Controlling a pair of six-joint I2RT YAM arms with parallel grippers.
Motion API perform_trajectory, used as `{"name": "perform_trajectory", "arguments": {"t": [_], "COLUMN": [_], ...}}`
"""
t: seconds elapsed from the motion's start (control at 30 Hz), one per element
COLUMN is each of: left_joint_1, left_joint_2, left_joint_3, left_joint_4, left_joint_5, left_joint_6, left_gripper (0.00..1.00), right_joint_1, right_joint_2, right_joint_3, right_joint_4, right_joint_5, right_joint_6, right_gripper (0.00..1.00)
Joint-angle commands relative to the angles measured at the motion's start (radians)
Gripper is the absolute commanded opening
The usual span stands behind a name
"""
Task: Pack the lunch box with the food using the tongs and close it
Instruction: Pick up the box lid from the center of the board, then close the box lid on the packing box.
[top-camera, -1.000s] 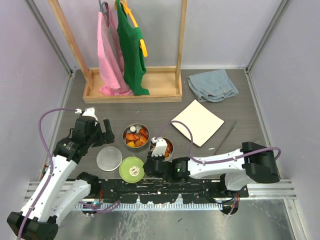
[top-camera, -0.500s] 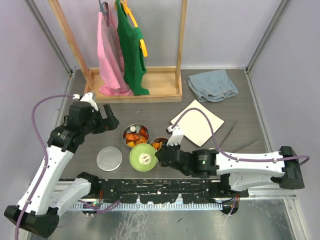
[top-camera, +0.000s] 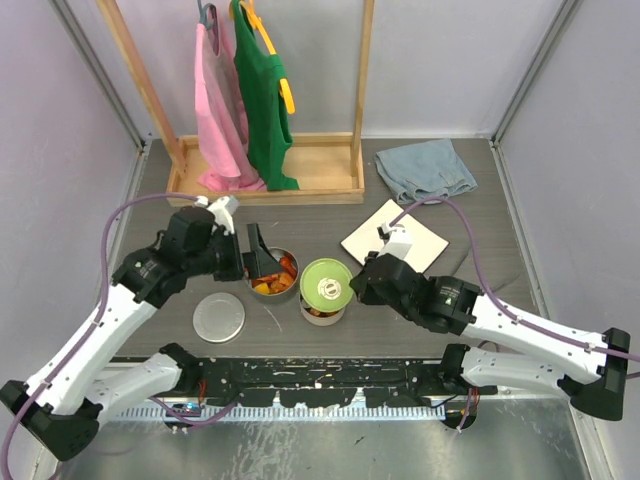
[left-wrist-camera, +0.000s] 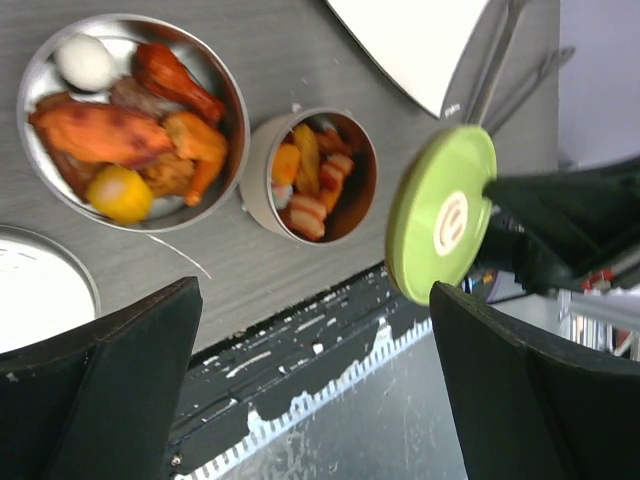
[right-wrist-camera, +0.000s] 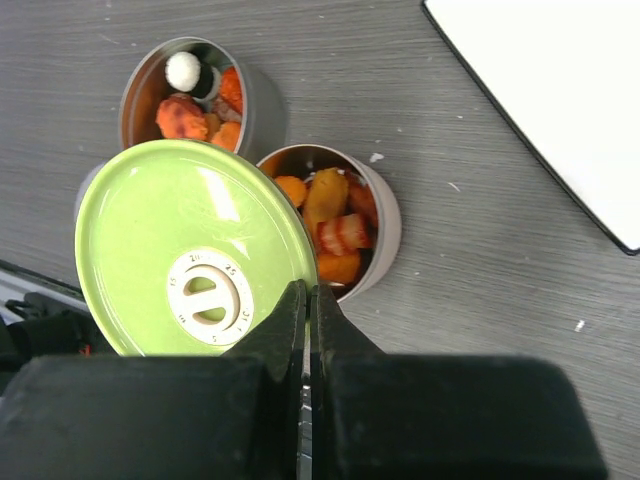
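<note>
The lunch box is two round steel tins. The larger tin (top-camera: 272, 293) (left-wrist-camera: 26, 80) and the smaller tin (top-camera: 322, 316) (right-wrist-camera: 389, 226) both hold orange, red and brown food (left-wrist-camera: 110, 135) (right-wrist-camera: 335, 225). My right gripper (top-camera: 352, 285) (right-wrist-camera: 308, 300) is shut on the edge of the lime-green lid (top-camera: 326, 282) (right-wrist-camera: 190, 250), holding it tilted above the smaller tin and partly covering it. My left gripper (top-camera: 252, 258) (left-wrist-camera: 315, 400) hangs open and empty over the larger tin's left side. The tongs (left-wrist-camera: 497, 60) lie beside the white plate; the right arm hides them in the top view.
The flat steel lid (top-camera: 218, 317) lies left of the tins. A white square plate (top-camera: 400, 238) sits behind the right arm. A grey-blue cloth (top-camera: 425, 170) and a wooden rack (top-camera: 265, 185) with pink and green garments stand at the back. A black rail (top-camera: 320, 375) runs along the near edge.
The right gripper has carried the green lid from the front, near the steel lid, rightwards and up over the smaller tin. The left arm has swung right, to the larger tin.
</note>
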Motion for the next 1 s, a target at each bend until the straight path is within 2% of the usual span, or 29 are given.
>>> {"name": "perform_trajectory", "arguments": {"t": [0.0, 0.1, 0.3, 0.43, 0.97], "left_joint_1": [-0.114, -0.171, -0.291, -0.342, -0.372], "left_joint_2": [0.003, 0.007, 0.048, 0.073, 0.184], "left_joint_3": [-0.036, -0.062, -0.095, -0.14, -0.236], "left_joint_4": [0.066, 0.084, 0.135, 0.229, 0.383], "left_joint_5": [-0.06, -0.105, -0.195, -0.209, -0.193], "left_joint_6": [-0.078, -0.118, -0.206, -0.272, -0.368], "left_gripper": [0.99, 1.0, 0.96, 0.92, 0.83], "right_joint_1": [-0.046, -0.067, -0.097, -0.125, -0.208], "right_joint_2": [-0.001, 0.022, 0.085, 0.134, 0.253], "right_joint_3": [0.015, 0.022, 0.034, 0.052, 0.018], "right_joint_4": [-0.046, -0.064, -0.067, -0.059, 0.068], "right_joint_5": [-0.051, -0.07, -0.105, -0.121, -0.233], "right_joint_6": [-0.044, -0.059, -0.095, -0.118, -0.183], "right_gripper": [0.0, 0.0, 0.0, 0.0, 0.0]}}
